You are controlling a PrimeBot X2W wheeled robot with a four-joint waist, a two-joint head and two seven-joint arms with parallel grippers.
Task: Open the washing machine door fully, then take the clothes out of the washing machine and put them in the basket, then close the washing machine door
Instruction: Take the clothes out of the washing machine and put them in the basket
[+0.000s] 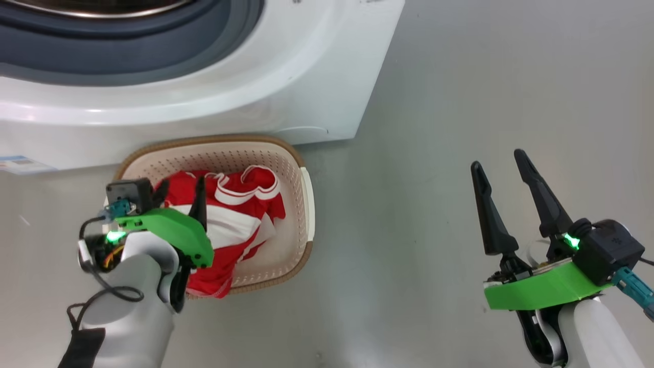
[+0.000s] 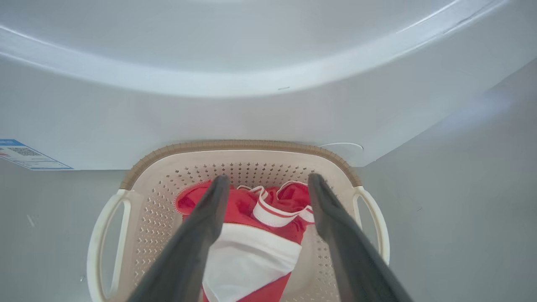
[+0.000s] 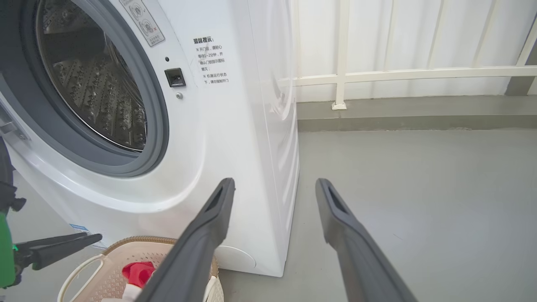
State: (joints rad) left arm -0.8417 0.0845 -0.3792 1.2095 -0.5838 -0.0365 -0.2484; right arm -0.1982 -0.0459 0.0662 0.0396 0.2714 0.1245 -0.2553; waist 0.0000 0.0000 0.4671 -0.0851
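Left tool [image 2: 268, 178] hangs spread wide over the clothes [image 2: 247, 256] in the basket [image 2: 235, 146]; right tool [image 1: 498, 158] gapes too, over grey floor [image 1: 434, 214] right of the washing machine [image 1: 306, 76].

My head camera looks steeply down on the basket [image 1: 230, 156] and floor [image 1: 460, 102], my left wrist camera close above that basket facing the washing machine [image 2: 251, 113], my right wrist camera low, farther back, sharing both

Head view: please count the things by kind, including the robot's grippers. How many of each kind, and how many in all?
Washing machine: 1
Basket: 1
Heap of red and white clothes: 1
Grippers: 2, left gripper and right gripper
Total: 5
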